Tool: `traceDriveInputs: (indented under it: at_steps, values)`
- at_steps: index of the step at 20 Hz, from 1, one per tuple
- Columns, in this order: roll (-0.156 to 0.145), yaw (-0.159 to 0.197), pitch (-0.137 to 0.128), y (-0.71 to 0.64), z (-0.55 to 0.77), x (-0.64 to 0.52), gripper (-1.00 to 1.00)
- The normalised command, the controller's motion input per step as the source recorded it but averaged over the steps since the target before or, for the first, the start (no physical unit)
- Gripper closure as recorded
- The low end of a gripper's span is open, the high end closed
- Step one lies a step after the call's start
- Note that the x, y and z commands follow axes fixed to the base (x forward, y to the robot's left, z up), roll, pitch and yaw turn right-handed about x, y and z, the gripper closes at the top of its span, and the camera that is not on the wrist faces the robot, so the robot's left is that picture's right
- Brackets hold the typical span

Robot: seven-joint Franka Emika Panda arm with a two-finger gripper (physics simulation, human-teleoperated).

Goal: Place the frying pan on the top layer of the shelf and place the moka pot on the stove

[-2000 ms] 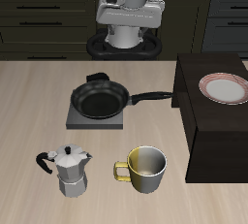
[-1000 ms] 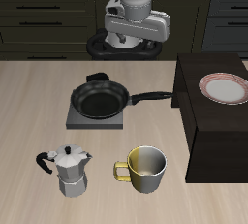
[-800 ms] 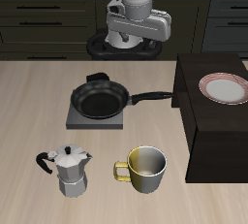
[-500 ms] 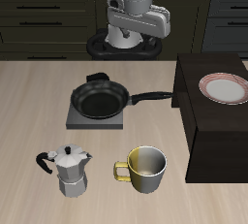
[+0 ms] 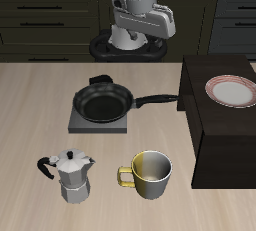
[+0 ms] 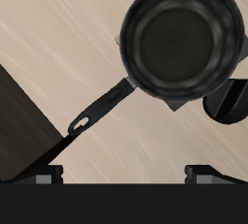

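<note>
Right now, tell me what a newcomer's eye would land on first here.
The black frying pan sits on the grey stove mid-table, its handle reaching toward the dark shelf, which carries a red-rimmed plate. Nearer the table's front edge stand a silver moka pot and a yellow-grey mug.

A yellow-grey mug [image 5: 149, 175] stands upright near the table's [image 5: 30, 115] front edge, its handle pointing sideways along that edge and its light grey inside open to view. Farther back, towards the table's side edge, a white plate [image 5: 232, 91] with a reddish rim lies flat on a raised dark surface. Behind the table runs a row of dark cabinets [image 5: 45, 20], what look like drawer fronts, though they are dim.
</note>
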Motion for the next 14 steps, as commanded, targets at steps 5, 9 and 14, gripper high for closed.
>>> traceDriveInputs:
  at_steps: [5,9,14]
  values:
    - [0.071,-0.097,-0.064,0.18,-0.07,0.06,-1.0]
    - [0.063,-0.094,-0.013,0.08,-0.21,0.18,-1.0]
    - [0.02,-0.059,-0.019,-0.01,-0.23,0.09,-1.0]
